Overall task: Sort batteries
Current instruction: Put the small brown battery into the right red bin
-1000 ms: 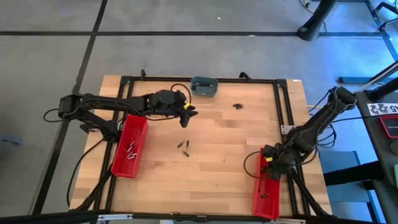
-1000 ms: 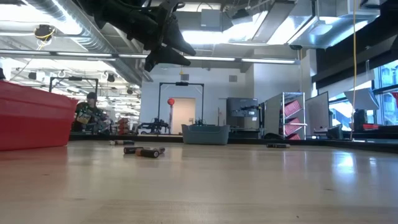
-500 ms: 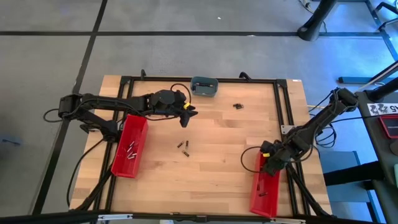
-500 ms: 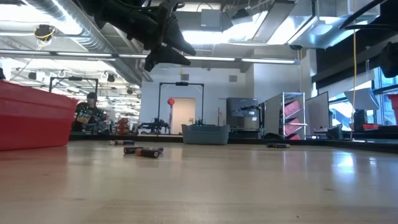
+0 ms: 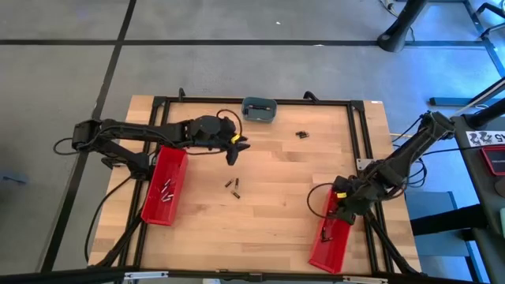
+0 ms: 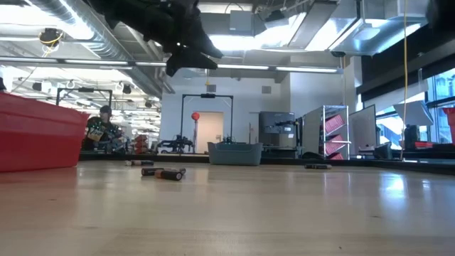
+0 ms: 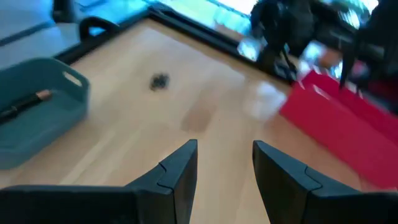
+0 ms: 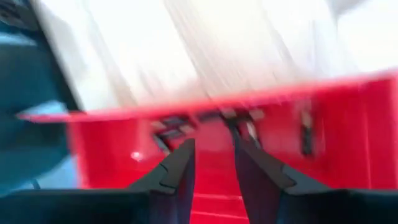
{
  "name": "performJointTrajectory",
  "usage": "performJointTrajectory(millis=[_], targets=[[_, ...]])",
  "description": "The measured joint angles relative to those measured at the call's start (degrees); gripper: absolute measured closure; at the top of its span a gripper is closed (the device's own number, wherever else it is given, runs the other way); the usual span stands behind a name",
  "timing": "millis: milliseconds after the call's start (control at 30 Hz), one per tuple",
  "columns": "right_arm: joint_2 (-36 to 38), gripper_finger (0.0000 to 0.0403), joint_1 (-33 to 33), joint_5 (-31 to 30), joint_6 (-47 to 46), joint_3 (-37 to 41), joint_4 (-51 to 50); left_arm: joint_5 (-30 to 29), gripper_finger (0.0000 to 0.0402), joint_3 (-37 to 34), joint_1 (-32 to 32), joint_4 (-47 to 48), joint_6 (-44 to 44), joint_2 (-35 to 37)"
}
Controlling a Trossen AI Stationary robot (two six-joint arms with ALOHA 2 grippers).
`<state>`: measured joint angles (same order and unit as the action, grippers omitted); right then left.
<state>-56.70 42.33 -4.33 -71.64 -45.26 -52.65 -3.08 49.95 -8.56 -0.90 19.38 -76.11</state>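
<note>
Three batteries (image 5: pixel 233 186) lie mid-table, also in the low view (image 6: pixel 165 173), and a small group of batteries (image 5: pixel 301 134) lies farther back. More batteries rest inside the left red bin (image 5: pixel 164 185) and the right red bin (image 5: pixel 330 241). My left gripper (image 5: pixel 231 148) hangs open above the table near the grey-blue dish (image 5: pixel 259 109), with nothing between its fingers (image 7: pixel 225 163). My right gripper (image 5: pixel 337 207) is open over the far end of the right bin, above the batteries (image 8: pixel 236 121) in it.
A black frame (image 5: pixel 359 134) runs around the table's working area. The dish (image 7: pixel 37 115) holds more than one battery. The left bin (image 6: pixel 39 135) stands along the left edge. Bare wood lies between the two bins.
My right gripper has risen above the right bin's far end. The bin has turned a little, its near end swinging toward the table's left. My left gripper has rolled slightly in place.
</note>
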Motion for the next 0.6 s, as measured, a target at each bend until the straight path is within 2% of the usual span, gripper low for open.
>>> performJointTrajectory(millis=[67,167,267,333,467,600], targets=[[0.0,0.0289,0.0,-4.3,1.4,-4.3,-1.1,0.5,0.0259,0.7,1.6,5.4,-1.0,0.5],[0.1,0.0289,0.0,-14.2,5.1,-9.4,-2.0,0.7,0.0259,1.5,4.3,17.0,1.1,0.4],[0.0,0.0288,-1.9,-29.9,8.4,-13.0,-3.2,0.8,0.0259,1.4,7.2,26.9,9.5,-0.9],[0.1,0.0287,-4.5,-38.6,8.6,-14.3,-3.5,0.8,0.0257,0.4,8.9,30.1,15.7,-2.2],[0.1,0.0287,-11.2,-48.7,10.7,-15.2,-2.2,0.7,0.0235,-2.2,11.5,27.1,23.7,-5.0],[0.0,0.0287,-16.7,-50.4,18.2,-15.2,3.9,0.1,0.0196,-4.6,13.4,20.3,19.8,-8.8]])
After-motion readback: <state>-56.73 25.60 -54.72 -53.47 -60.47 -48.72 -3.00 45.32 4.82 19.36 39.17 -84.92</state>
